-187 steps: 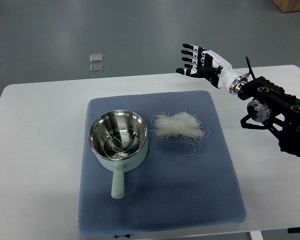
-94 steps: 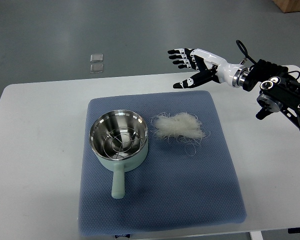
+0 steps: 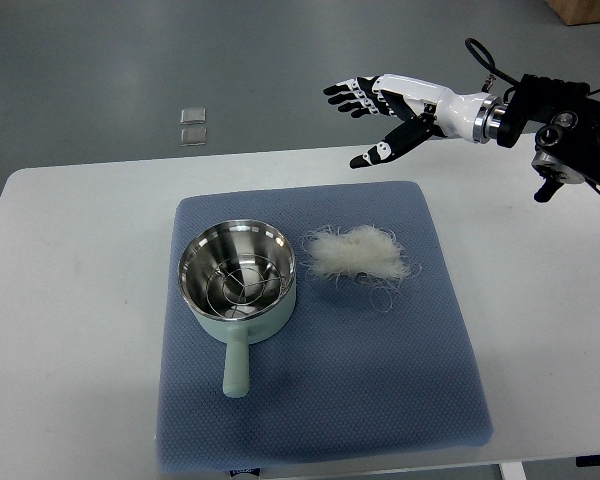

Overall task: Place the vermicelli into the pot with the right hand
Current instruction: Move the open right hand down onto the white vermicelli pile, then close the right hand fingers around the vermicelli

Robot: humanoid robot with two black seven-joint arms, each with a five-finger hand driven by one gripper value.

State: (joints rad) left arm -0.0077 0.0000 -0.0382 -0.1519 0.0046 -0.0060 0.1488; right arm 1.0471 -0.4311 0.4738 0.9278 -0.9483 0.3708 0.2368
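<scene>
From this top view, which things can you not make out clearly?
- Two small clear squares on the floor beyond the table: too small to identify.
- Brown object, top right corner: cut off by the picture's edge.
- Dark label on the blue mat's near edge: cut off by the bottom edge.
- Left hand: out of view.

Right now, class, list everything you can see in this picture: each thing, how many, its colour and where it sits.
table: one, white, fills most of the view
mat: one, blue-grey, centre of the table
pot: one, pale green with a steel inside, left part of the mat, handle towards the camera
noodles: one loose pile, whitish, on the mat right of the pot
small squares: two, clear-grey, on the floor beyond the table
right robot hand: one, black and white, open, above the table's far edge
</scene>
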